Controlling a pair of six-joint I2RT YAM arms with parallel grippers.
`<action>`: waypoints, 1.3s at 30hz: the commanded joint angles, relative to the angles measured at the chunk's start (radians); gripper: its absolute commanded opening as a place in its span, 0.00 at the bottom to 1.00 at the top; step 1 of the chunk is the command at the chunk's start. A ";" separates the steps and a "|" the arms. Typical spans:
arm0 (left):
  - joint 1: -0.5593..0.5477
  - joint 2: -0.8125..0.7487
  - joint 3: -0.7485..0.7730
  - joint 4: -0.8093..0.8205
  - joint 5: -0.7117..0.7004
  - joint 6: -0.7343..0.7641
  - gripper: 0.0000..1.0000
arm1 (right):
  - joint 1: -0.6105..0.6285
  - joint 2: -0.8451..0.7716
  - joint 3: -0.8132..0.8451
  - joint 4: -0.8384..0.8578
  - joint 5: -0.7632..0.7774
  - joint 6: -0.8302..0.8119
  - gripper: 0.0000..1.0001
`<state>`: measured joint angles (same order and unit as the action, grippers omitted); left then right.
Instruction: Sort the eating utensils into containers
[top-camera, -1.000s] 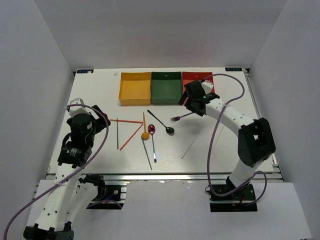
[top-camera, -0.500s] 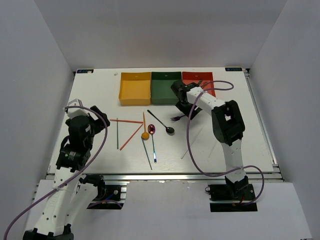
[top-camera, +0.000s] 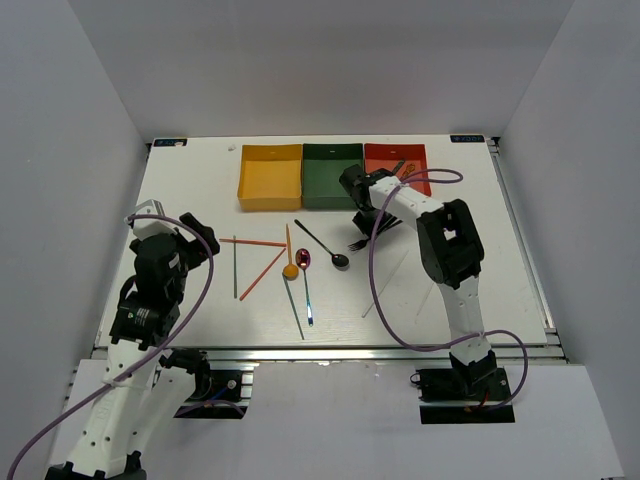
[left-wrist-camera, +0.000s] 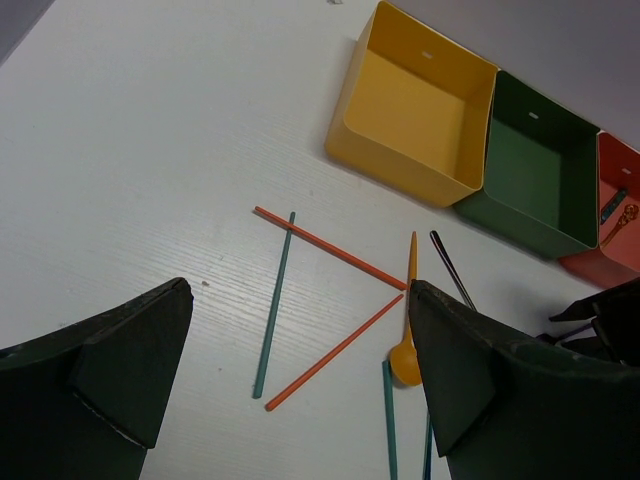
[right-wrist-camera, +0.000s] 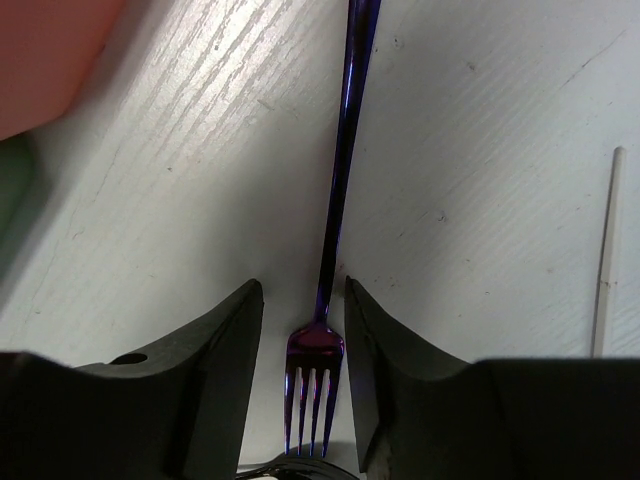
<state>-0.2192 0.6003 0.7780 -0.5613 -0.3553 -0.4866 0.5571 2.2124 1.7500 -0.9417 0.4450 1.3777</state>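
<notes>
An iridescent purple fork (right-wrist-camera: 340, 180) lies flat on the white table (right-wrist-camera: 480, 120). My right gripper (right-wrist-camera: 303, 283) is lowered over it, jaws narrowed on both sides of the fork's neck with a thin gap each side. From above, that gripper (top-camera: 366, 228) sits just in front of the green tray (top-camera: 332, 203), the fork (top-camera: 357, 244) poking out below it. My left gripper (left-wrist-camera: 298, 292) hovers open to the left of the loose utensils: orange-red chopsticks (left-wrist-camera: 330, 247), a grey-green chopstick (left-wrist-camera: 275, 300), an orange spoon (left-wrist-camera: 407, 350).
Yellow tray (top-camera: 241, 180), green tray and red tray (top-camera: 420, 186) line the back; the red one holds a few utensils. A purple spoon (top-camera: 303, 258), black spoon (top-camera: 322, 243), teal-handled piece (top-camera: 308, 300) and silver chopstick (top-camera: 380, 295) lie mid-table.
My right arm came down onto the iridescent fork, and its jaws narrowed around the fork. The left arm barely shifted.
</notes>
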 joint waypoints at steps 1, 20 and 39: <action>-0.006 -0.013 -0.003 0.003 -0.001 0.005 0.98 | -0.005 0.049 -0.021 -0.005 -0.026 0.018 0.43; -0.012 0.007 -0.002 0.001 -0.005 0.003 0.98 | 0.030 -0.370 -0.374 0.129 -0.005 0.024 0.00; -0.014 0.047 0.000 -0.002 -0.022 0.000 0.98 | -0.200 -0.087 0.251 0.344 -0.034 -0.631 0.00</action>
<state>-0.2276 0.6483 0.7780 -0.5621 -0.3595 -0.4870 0.3897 2.0632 1.8870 -0.5697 0.4129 0.8753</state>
